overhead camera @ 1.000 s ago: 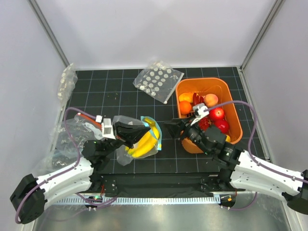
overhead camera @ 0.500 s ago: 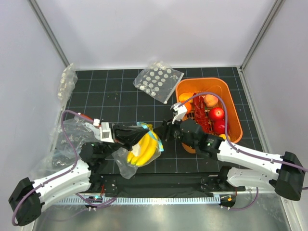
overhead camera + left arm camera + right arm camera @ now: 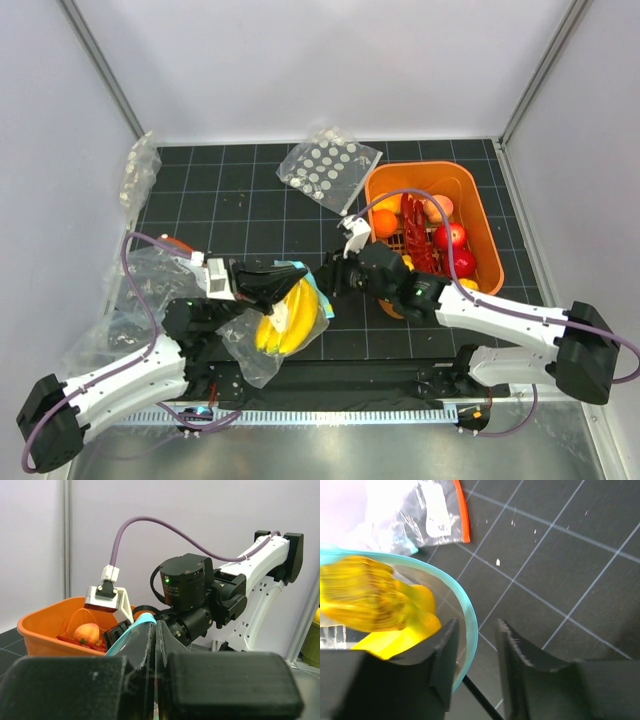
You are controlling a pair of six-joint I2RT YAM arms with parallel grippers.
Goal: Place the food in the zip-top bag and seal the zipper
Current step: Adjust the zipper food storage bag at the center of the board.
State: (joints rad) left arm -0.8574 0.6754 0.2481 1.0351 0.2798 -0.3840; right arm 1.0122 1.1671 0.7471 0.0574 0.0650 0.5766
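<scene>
Bananas in zip-top bag, left jaws tight on it, right jaws apart astride zipper.

Your counter is a black mat with a pale grid. On it you have a white-dotted clear bag at the far middle, an orange basket on the right, a crumpled clear bag in the far left corner, and more clear bags heaped along the left
</scene>
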